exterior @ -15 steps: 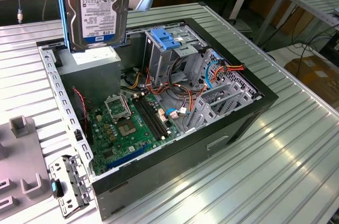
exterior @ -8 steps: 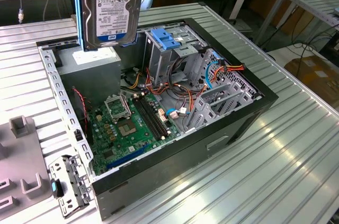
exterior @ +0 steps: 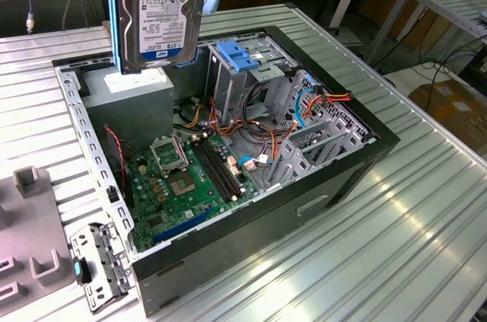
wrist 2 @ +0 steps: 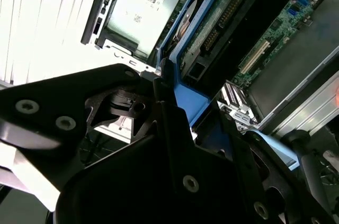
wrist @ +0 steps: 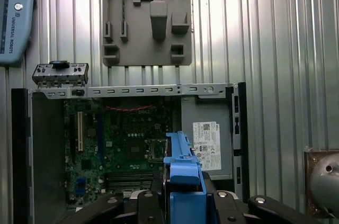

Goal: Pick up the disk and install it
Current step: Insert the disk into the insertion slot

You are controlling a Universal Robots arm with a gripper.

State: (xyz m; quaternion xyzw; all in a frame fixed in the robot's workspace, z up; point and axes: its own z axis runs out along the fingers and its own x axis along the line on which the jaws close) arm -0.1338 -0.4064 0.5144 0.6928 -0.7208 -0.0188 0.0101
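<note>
Hanging upright over the open case (exterior: 319,204), disk (exterior: 161,21) sits clamped in the jaws by its blue carrier; bracket (exterior: 95,265) lies on bench (exterior: 426,246) beside case.

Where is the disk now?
In the exterior view's upper left, the disk hangs upright in the end effector, above the grey power supply of the open computer case.

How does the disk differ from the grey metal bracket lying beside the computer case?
The disk hangs upright above the open case; the bracket lies flat on the table. The disk is framed by a bright blue carrier; the bracket is grey perforated metal with one small blue tab. Both have blue parts.
</note>
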